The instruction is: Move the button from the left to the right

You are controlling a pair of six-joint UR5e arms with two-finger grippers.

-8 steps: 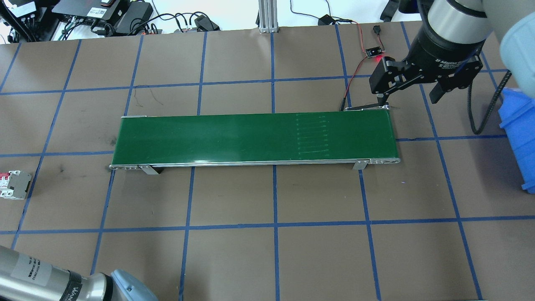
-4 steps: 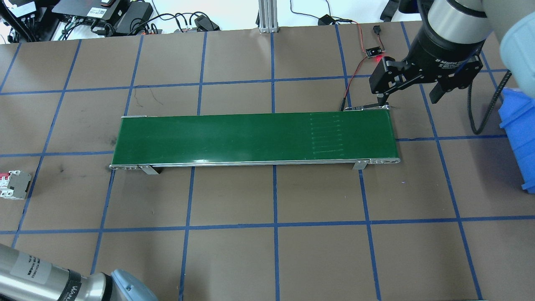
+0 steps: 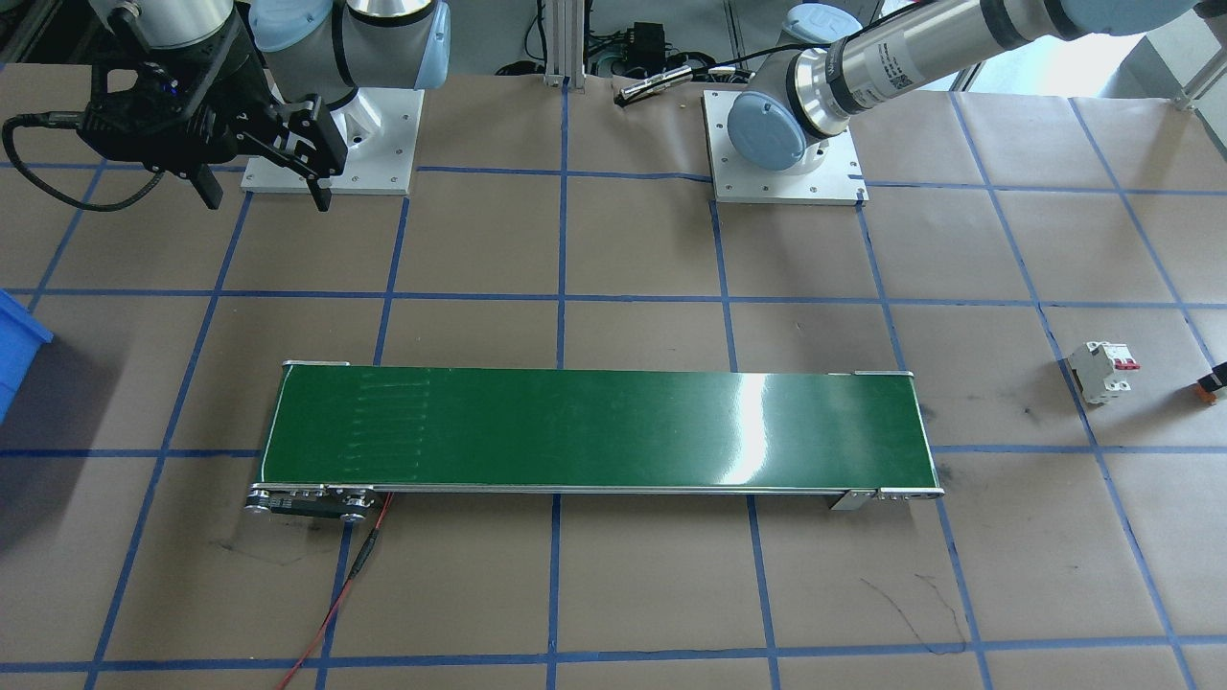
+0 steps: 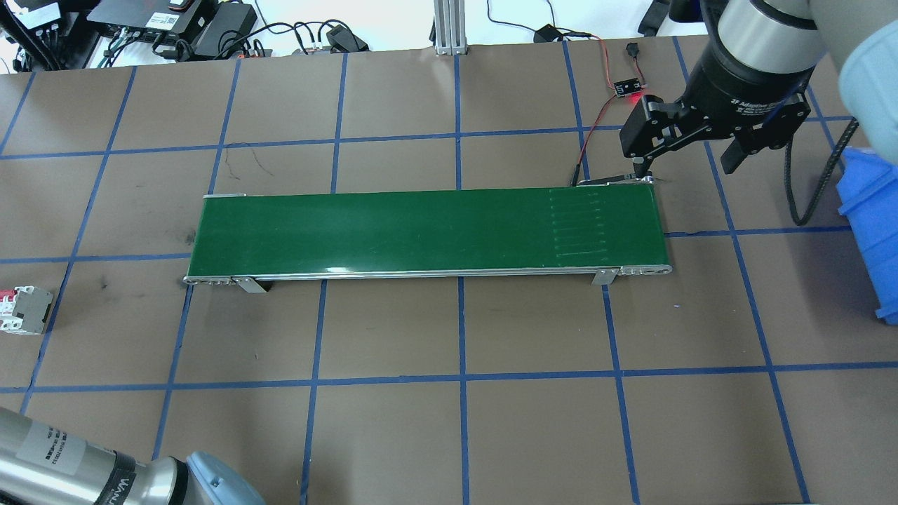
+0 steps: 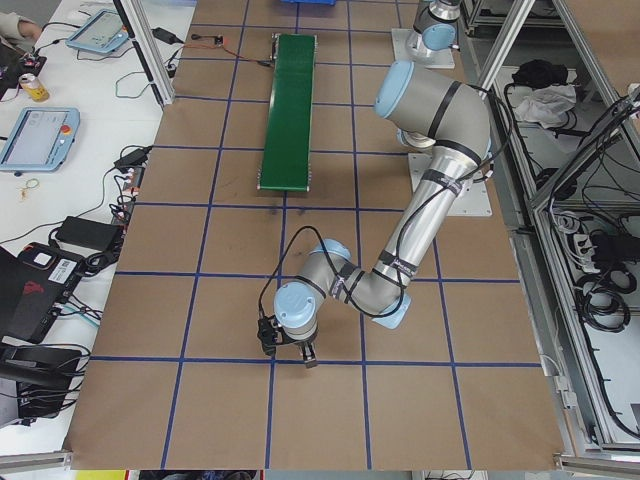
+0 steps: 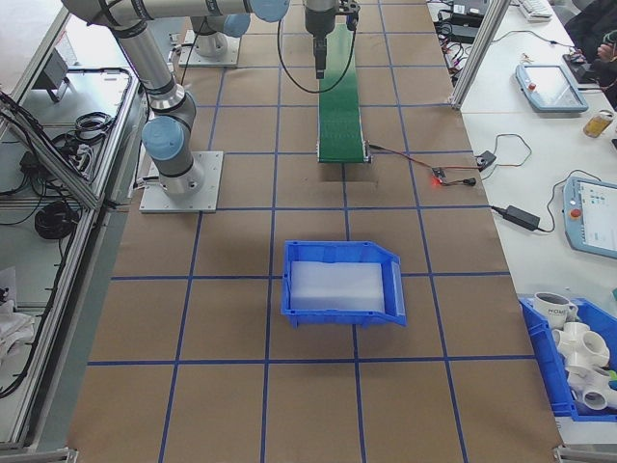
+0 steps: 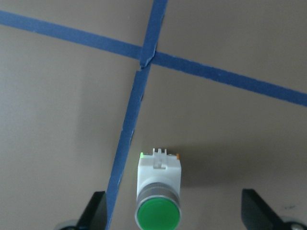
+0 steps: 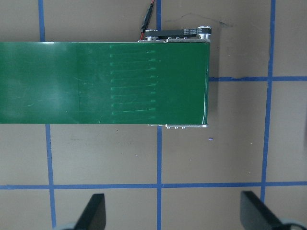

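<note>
Your left gripper (image 7: pixel 172 218) hangs with its jaws spread wide, and the button (image 7: pixel 159 191) sits straight below it, between the two fingertips (image 7: pixel 96 211) and touching neither. In the left wrist view the button stands upright on the brown paper, just to the right of a blue tape line (image 7: pixel 129 139); its green round cap faces up at the camera and its white body with small prongs is beneath, so its long axis stands upright, which suits a pinch on the white flanks. It lies nearer the left finger than the right, so I judge you should shift a touch to centre it before you descend. In the front-facing view a small orange-tipped thing (image 3: pixel 1208 388) at the frame's edge, beyond the circuit breaker (image 3: pixel 1102 369) as seen from the conveyor (image 3: pixel 594 431), may be the same button, but it is too small to be sure. The conveyor's green belt carries nothing. Your right gripper (image 4: pixel 691 151) is also wide open and holds nothing; it hovers near the conveyor's far-right corner, by the red-lit sensor board (image 4: pixel 628 88), and its camera looks down on that end of the belt (image 8: pixel 105 81). The left arm is clearly the nearer one to the button. A blue bin (image 6: pixel 342 280) stands beyond the conveyor's right end; a pale sheet or liner shows inside and no loose parts. Another blue bin (image 6: pixel 569 362) at the side table holds white pipe fittings.
</note>
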